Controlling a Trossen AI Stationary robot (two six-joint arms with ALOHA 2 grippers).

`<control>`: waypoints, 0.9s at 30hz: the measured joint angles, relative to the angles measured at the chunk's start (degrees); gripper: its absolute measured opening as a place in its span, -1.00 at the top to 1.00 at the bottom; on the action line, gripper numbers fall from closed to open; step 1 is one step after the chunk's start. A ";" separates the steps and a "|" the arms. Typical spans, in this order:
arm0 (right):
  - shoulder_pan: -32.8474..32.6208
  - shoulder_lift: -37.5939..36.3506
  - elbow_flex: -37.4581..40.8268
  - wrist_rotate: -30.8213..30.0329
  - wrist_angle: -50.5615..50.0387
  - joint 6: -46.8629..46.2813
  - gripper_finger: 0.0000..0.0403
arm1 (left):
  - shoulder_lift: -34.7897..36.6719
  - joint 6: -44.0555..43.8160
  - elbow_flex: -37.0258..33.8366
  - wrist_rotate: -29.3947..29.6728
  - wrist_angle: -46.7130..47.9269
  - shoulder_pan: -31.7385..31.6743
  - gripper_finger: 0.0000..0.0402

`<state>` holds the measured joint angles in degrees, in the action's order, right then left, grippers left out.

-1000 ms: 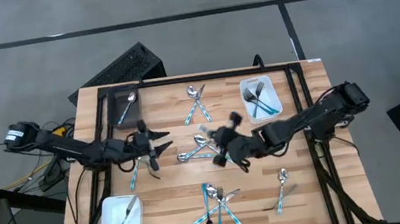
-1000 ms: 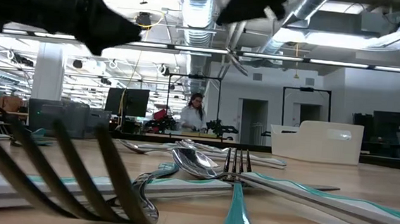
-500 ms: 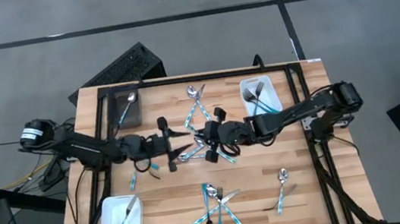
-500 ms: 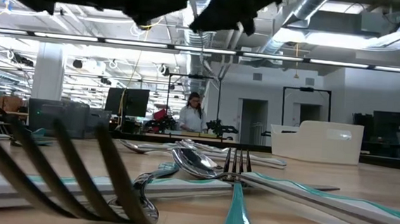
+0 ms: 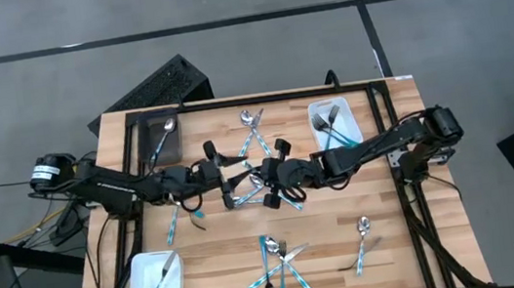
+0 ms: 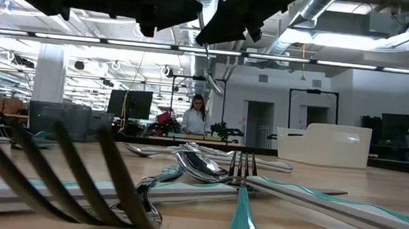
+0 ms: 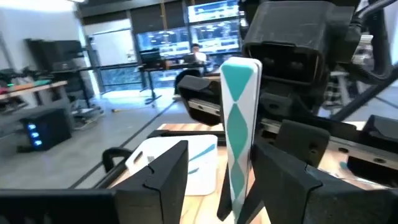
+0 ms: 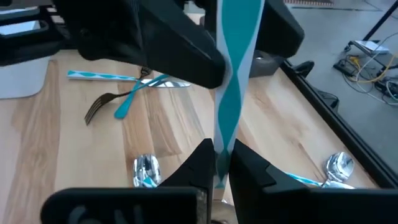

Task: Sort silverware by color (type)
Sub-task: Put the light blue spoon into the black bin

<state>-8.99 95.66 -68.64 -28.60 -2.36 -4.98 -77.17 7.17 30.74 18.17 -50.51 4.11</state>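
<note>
My right gripper (image 8: 221, 155) is shut on one piece of silverware with a teal and white handle (image 8: 231, 74), raised above the table's middle (image 5: 259, 178). Its metal head (image 6: 214, 83) hangs below and looks like a spoon's bowl. My left gripper (image 7: 224, 158) is open and faces the right one (image 5: 235, 178). Its fingers stand on either side of the handle's free end (image 7: 239, 118); I cannot tell whether they touch it. More silverware (image 5: 252, 196) lies on the wood beneath both grippers. My right gripper pinches the teal handle (image 8: 221, 140) between its two fingers, at the part nearer the head. The fingers come from the table's right, slanting a little downward, and lie across the handle. The piece is lifted clear, its free handle end pointing up.
A dark grey bin (image 5: 160, 141) with a spoon stands far left, a white tray (image 5: 334, 127) with forks far right, and another white tray (image 5: 155, 286) with a knife near left. Loose silverware lies far middle (image 5: 254, 136), near middle (image 5: 277, 264), near right (image 5: 362, 241) and left (image 5: 171, 228).
My left gripper has moved toward the table's right and risen a little, up to the right gripper. My right gripper has carried the held piece a little toward the table's left, and its handle end now sits between the left gripper's open fingers.
</note>
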 joint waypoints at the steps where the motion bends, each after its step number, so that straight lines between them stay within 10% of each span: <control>1: 0.00 0.00 0.00 0.10 0.34 0.57 0.71 | 0.00 0.37 0.00 -1.67 -0.04 -0.28 0.18; 18: -0.24 -0.02 0.00 -0.53 0.70 -3.39 0.53 | 3.43 3.81 0.00 -7.60 5.83 -3.76 0.88; 27: -2.21 -0.02 0.00 -7.25 -2.91 -7.20 0.34 | 14.84 6.05 10.41 8.39 44.07 -10.00 0.86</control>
<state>-11.20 95.64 -68.64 -35.86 -5.26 -12.18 -62.33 13.22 41.15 26.56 -6.44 -5.89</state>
